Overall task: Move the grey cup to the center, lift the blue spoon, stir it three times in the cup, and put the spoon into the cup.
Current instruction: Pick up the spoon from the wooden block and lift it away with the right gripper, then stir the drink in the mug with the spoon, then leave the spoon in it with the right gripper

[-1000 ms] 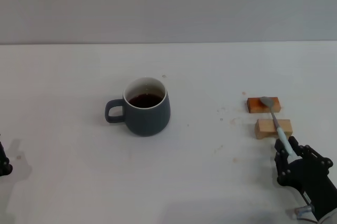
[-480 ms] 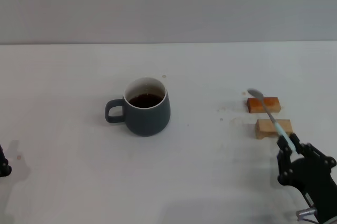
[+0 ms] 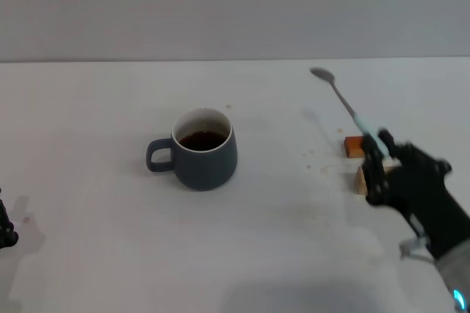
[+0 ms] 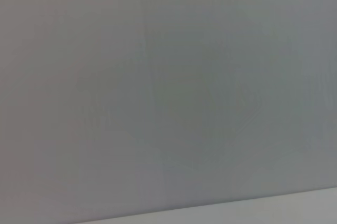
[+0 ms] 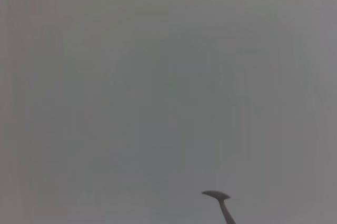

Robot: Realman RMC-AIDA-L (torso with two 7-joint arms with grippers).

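Observation:
The grey cup (image 3: 203, 150) stands near the table's middle in the head view, handle to its left, dark liquid inside. My right gripper (image 3: 376, 157) is shut on the blue spoon (image 3: 343, 101) by its pale blue handle and holds it in the air to the right of the cup, bowl pointing away. The spoon's bowl (image 5: 216, 195) also shows in the right wrist view against the wall. My left gripper (image 3: 4, 228) sits at the left edge of the head view, low and far from the cup.
Two small wooden blocks lie on the table at the right, an orange one (image 3: 354, 146) and a pale one (image 3: 361, 179), both partly hidden behind my right gripper. The left wrist view shows only the grey wall and a strip of white table.
My right gripper has risen and moved left and away with the spoon. The spoon has left the wooden blocks and now points away and to the left. The cup has not moved.

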